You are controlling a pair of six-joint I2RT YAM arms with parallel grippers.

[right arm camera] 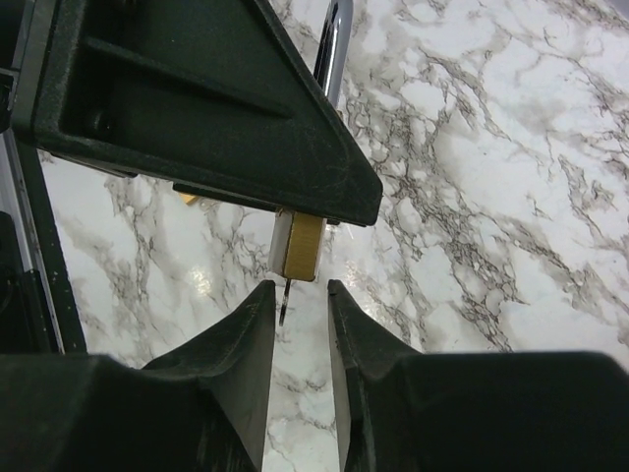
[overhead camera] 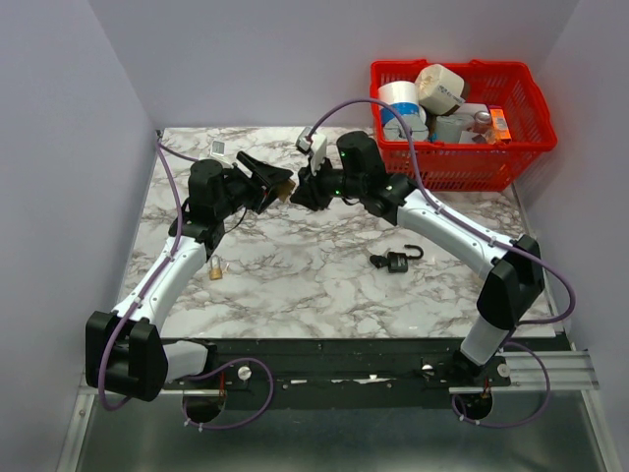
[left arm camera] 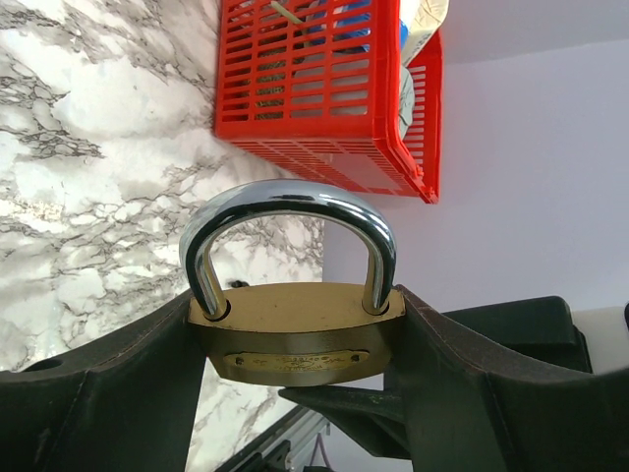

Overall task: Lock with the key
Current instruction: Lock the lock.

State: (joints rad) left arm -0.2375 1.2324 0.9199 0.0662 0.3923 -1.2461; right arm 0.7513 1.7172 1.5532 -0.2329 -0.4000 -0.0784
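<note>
My left gripper is shut on a brass padlock, one finger on each side of its body. It holds the padlock above the table, and the steel shackle is closed. In the top view the padlock sits between the two grippers. My right gripper is open just below the padlock's underside. The key, seen edge-on as a thin sliver, sticks out of that underside. It lies in the gap close to my left finger, and the right finger stands clear of it.
A black padlock with its shackle open lies on the marble table, right of centre. A small brass padlock lies by the left arm. A red basket of items stands at the back right.
</note>
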